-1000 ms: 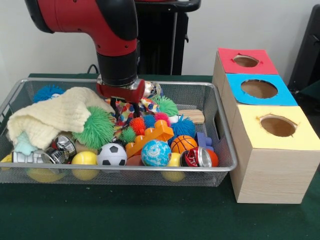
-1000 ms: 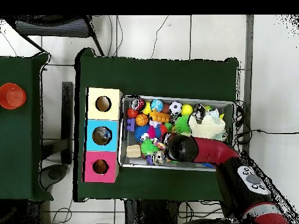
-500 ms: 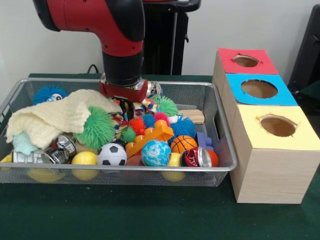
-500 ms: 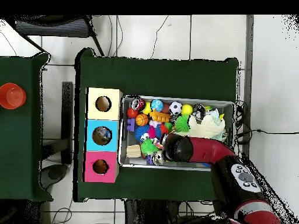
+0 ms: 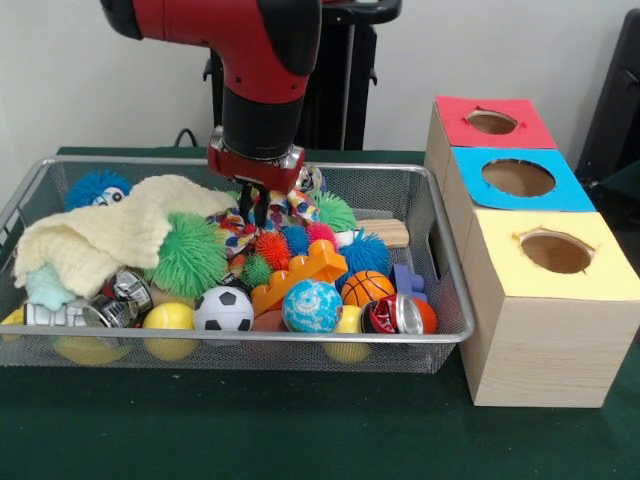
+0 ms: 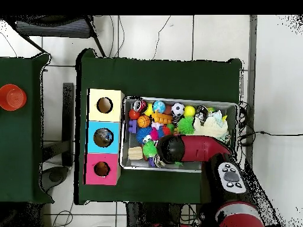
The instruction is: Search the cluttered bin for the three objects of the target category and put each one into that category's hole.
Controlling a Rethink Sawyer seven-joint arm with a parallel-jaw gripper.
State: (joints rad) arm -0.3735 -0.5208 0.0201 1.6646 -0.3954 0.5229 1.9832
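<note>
Front view shows the jaws (image 5: 253,208) shut over the cluttered bin (image 5: 452,290); overhead, the arm (image 6: 198,149) hides them.

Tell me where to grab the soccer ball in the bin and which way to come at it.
Grip the soccer ball across its middle, coming straight down. Its top is bare, but the bin wall stands close in front, and a yellow ball and the orange block flank it. A side approach is likely blocked.

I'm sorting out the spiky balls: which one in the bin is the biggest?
The green spiky ball at the edge of the cream cloth. It is plainly larger than the blue, red and small green ones clustered below the hand.
</note>
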